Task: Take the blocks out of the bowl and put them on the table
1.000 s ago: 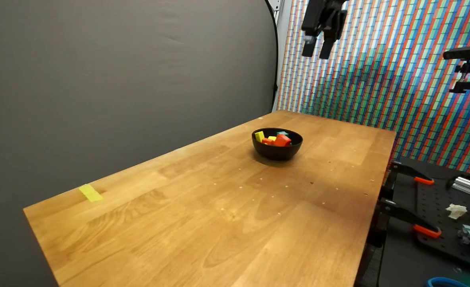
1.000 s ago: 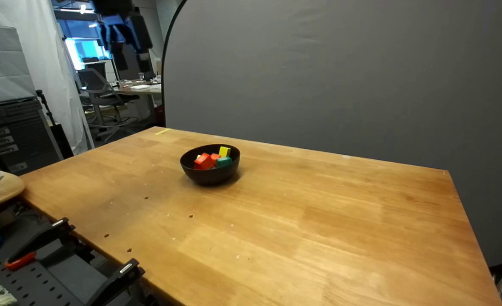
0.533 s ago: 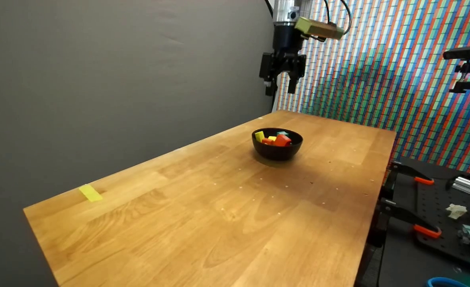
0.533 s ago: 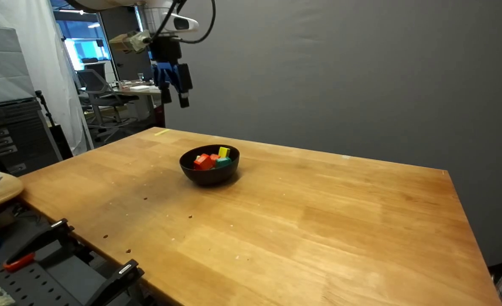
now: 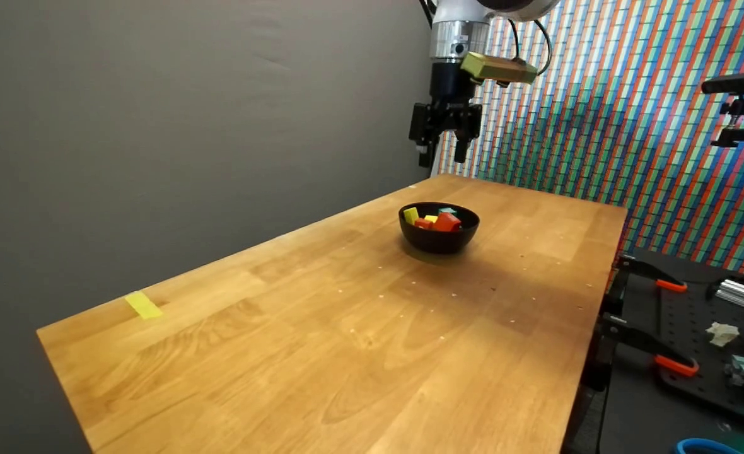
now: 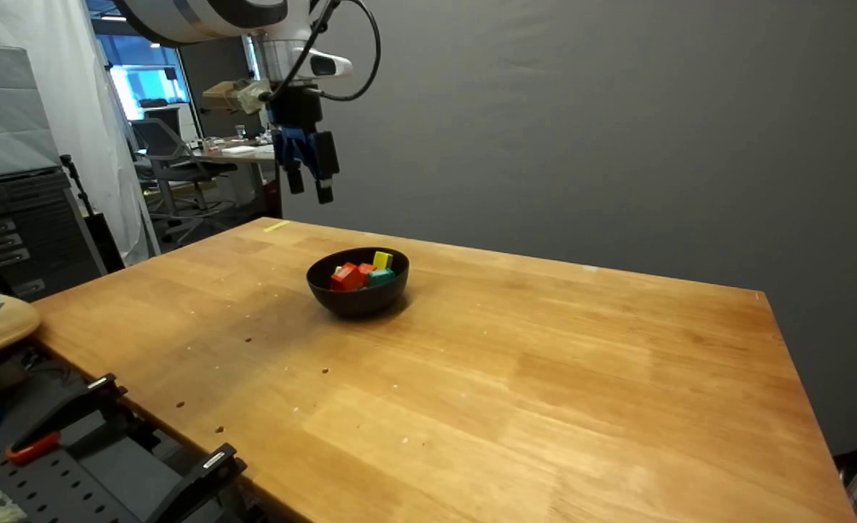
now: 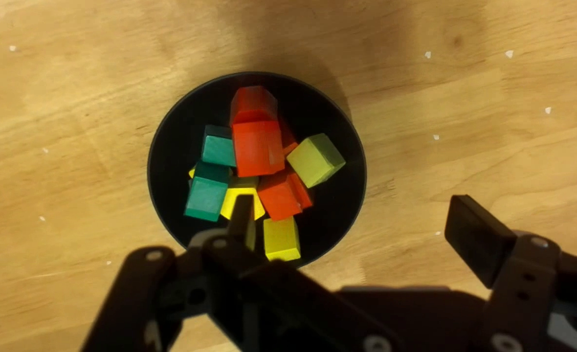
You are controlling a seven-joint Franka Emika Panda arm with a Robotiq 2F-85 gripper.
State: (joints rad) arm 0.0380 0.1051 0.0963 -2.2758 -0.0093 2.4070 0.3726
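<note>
The gripper (image 6: 311, 190) was positioned higher than the bowl (image 6: 358, 303), jaws spread (nothing grasped), presumably to straddle one of the heaped blocks (image 7: 258, 149).

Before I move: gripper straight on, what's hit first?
Likely the blocks in the bowl: the gripper points down toward them in both exterior views. Depth is unclear; it may clip the bowl first.

Spread claw (image 5: 442, 157) above bowl (image 5: 438, 242) of blocks (image 5: 447, 222)
</note>
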